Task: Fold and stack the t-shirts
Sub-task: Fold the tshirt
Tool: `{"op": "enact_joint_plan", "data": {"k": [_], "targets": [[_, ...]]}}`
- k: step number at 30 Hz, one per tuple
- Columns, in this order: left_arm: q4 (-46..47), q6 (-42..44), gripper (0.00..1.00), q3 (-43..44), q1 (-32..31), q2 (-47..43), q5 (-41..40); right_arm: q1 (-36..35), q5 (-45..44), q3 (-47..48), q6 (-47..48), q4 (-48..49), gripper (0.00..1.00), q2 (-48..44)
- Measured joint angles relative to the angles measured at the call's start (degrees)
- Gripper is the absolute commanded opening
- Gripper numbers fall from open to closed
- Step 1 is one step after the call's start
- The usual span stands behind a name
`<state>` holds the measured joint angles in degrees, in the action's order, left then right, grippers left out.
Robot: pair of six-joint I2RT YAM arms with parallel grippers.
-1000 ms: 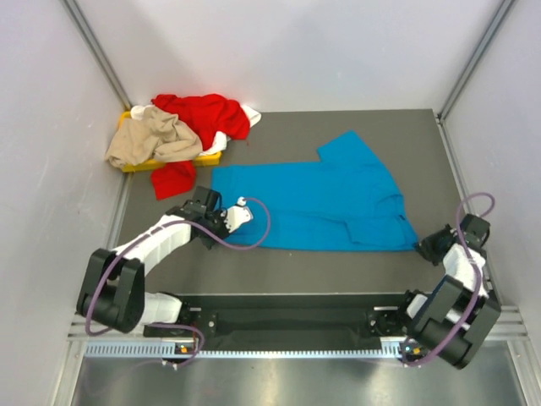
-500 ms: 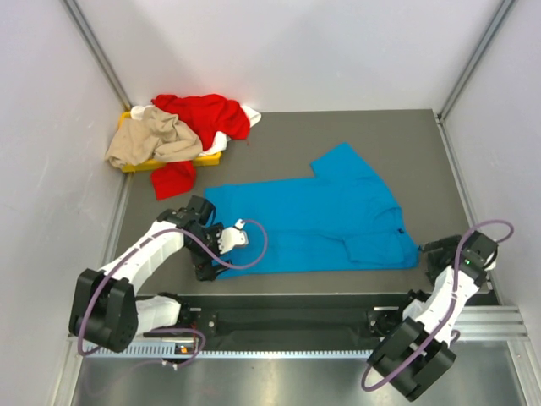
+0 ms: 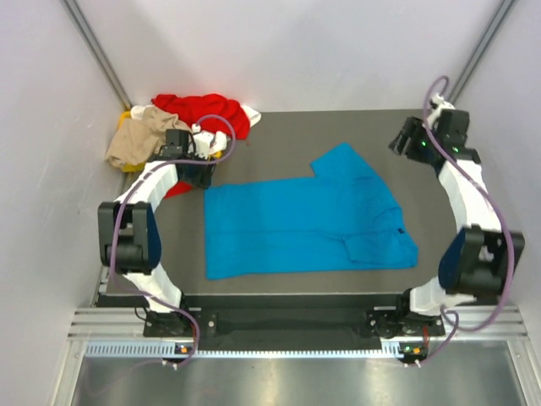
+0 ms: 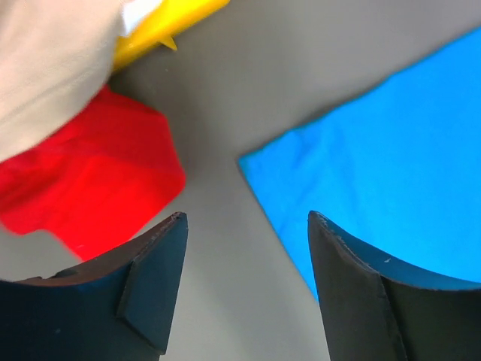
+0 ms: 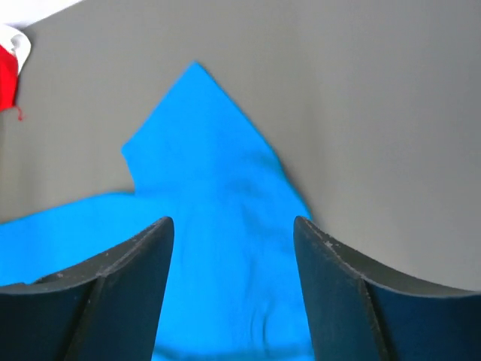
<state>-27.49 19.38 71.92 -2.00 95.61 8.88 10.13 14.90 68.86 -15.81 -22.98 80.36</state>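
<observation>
The bright blue t-shirt [image 3: 304, 222] lies spread flat in the middle of the table, one sleeve [image 3: 342, 159] pointing to the far side. My left gripper [image 3: 201, 172] hovers open over bare table between the blue shirt's far left corner [image 4: 391, 150] and a red sleeve [image 4: 90, 188], with nothing between its fingers. My right gripper [image 3: 397, 142] hangs open and empty at the far right, above and right of the blue sleeve [image 5: 218, 203]. Red [image 3: 207, 114], beige [image 3: 144, 139] and white [image 3: 251, 116] t-shirts are heaped at the far left.
The heap sits on a yellow tray [image 4: 169, 19] in the far left corner, mostly covered by cloth. White walls close in on the left, right and back. A white cloth edge [image 5: 19, 41] shows at the right wrist view's left border.
Both grippers were shut low at the blue shirt's near edge, dragged it nearer, then opened and let go. Both arms have swung up to the far side, left beside the heap, right by the sleeve.
</observation>
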Motion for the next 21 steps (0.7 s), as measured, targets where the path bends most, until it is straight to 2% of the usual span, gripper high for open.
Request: {"op": "enact_joint_plan", "data": {"k": [5, 11, 18, 21], "targets": [[0.8, -3.0, 0.70, 3.0, -0.2, 8.5, -2.8, -6.0, -1.3, 17.9, 6.9, -2.2, 0.60, 20.5], [1.2, -3.7, 0.72, 6.0, -0.1, 14.3, -4.3, -12.0, -5.1, 37.8, 12.1, -8.2, 0.60, 43.3], [2.1, -4.2, 0.70, 6.6, 0.5, 17.2, -2.6, -15.9, -7.4, 45.4, 15.7, -13.2, 0.57, 55.1], [2.5, -4.4, 0.68, 6.8, 0.6, 18.1, -1.9, -16.4, -8.3, 46.4, 16.3, -13.5, 0.47, 55.3]]}}
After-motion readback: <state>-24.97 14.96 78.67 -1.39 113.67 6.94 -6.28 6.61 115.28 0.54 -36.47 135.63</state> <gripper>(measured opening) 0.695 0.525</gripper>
